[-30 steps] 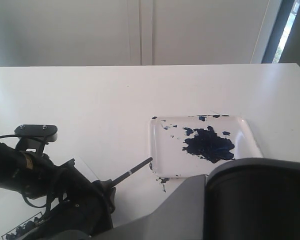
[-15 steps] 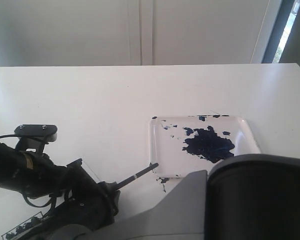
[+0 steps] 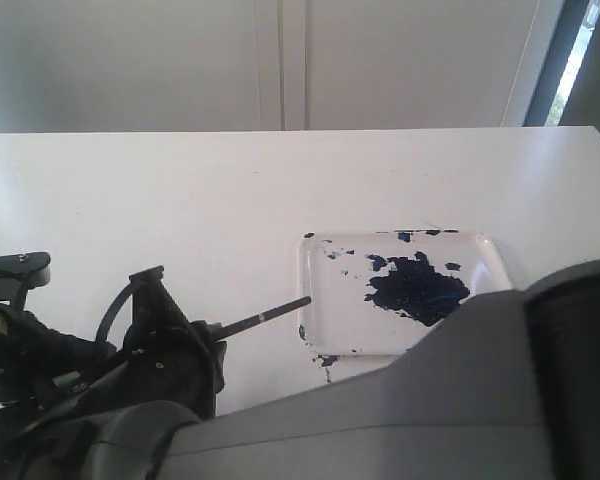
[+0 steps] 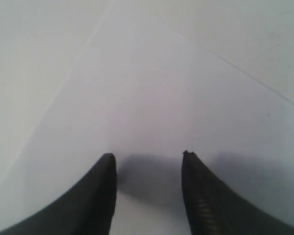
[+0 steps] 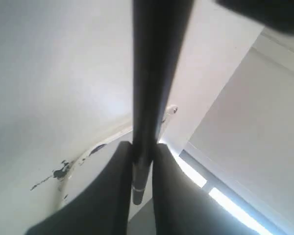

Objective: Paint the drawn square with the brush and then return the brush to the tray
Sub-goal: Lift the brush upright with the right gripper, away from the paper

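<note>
Being held: one long thin black-handled paintbrush (image 3: pixel 265 316), clamped mid-handle in the right gripper (image 5: pixel 143 149) above the white bench (image 3: pixel 180 200). The handle end is seen against the left rim of the shallow white rectangular tray (image 3: pixel 480 262).

Handling: judged light, stiff and smooth, and liable to pivot, so a firm mid-handle hold is advised.

Left gripper (image 4: pixel 147 154): fingers apart, nothing held.

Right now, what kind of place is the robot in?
Probably an indoor workroom or lab set up for painting: a plain white table, a white tray blotched with dark blue paint, a brush, and pale wall panels behind.
</note>
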Available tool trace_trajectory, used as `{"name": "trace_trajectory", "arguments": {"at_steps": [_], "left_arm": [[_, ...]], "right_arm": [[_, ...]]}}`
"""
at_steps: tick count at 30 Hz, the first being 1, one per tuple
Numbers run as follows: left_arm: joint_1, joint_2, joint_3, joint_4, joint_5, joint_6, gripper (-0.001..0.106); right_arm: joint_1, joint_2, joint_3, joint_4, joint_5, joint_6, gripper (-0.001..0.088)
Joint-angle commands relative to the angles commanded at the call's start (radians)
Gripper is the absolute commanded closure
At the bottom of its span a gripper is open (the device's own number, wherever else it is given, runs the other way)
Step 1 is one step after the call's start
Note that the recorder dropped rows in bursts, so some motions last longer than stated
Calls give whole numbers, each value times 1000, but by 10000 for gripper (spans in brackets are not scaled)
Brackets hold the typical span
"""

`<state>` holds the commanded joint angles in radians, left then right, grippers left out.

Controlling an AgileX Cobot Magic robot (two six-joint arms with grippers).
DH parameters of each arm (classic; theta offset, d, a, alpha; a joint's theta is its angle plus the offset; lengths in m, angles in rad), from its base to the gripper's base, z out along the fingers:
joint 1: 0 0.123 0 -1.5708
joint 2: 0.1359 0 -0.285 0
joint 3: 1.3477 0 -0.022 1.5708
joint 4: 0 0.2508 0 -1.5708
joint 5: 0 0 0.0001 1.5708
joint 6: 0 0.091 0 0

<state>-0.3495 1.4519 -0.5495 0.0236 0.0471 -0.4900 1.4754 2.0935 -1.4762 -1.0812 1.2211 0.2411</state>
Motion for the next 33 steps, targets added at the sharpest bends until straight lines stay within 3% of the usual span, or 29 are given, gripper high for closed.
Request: {"name": "trace_trajectory", "arguments": {"at_steps": [5, 12, 24, 28, 33], "left_arm": [[0, -116, 0, 0, -2, -5, 574], [10, -203, -2, 6, -47, -5, 574], [182, -208, -80, 31, 103, -12, 574], [204, -208, -80, 24, 154, -7, 574], [205, -208, -80, 28, 229, 13, 574]], "right_arm": [[0, -80, 0, 12, 0, 59, 868], [27, -123, 42, 85, 0, -44, 868], [41, -125, 231, 86, 0, -29, 868], [41, -125, 303, -5, 0, -29, 868], [41, -125, 340, -236, 0, -29, 868]]}}
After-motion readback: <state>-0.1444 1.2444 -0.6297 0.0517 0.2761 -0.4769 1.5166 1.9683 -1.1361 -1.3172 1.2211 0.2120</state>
